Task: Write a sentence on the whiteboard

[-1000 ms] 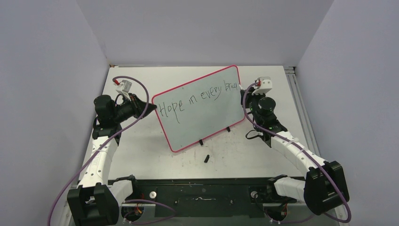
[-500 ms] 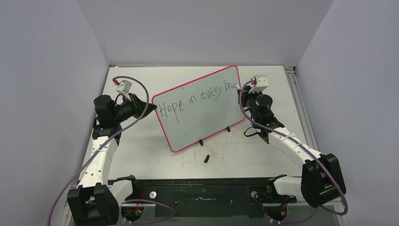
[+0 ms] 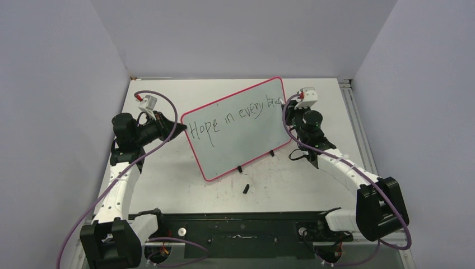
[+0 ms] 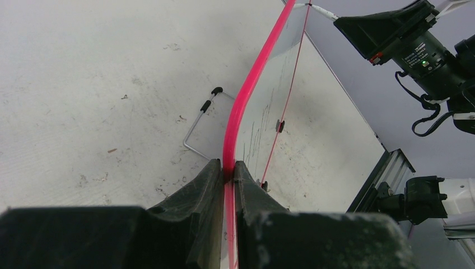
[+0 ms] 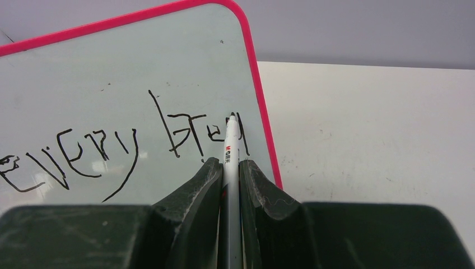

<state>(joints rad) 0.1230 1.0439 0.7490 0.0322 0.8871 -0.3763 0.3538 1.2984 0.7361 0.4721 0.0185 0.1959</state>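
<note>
- Your left gripper [image 4: 227, 168] stays clenched on the thin red-pink rim of the whiteboard [image 3: 241, 148], a large rounded-corner board with a pale grey-white glossy face. It has not shifted over the last second. The board stands propped and tilted in the centre of the overhead view.
- Your right gripper [image 5: 228, 168] is clamped around a slim white marker pen [image 5: 231, 140]. The pen's tip is against the board near its upper right corner.
- What has changed: in the overhead view the right wrist has crept left and slightly up toward that corner. The right elbow, at lower right of the frame, has swung inward.
- The thin slanted black lettering [image 3: 232, 119] reads "Hope in every" and then roughly "brea". The overhead view is too small to show which stroke has been added.
- In the right wrist view the tip sits at the top of the newest stroke, just beside the red rim.
- My judgement is that the last word is unfinished and little bare board is left on that line. You may have to squeeze the closing letters in or drop them lower.
- A small black piece [image 3: 245, 188] lies on the white table [image 3: 168, 179] below the board, apart from both grippers.
</note>
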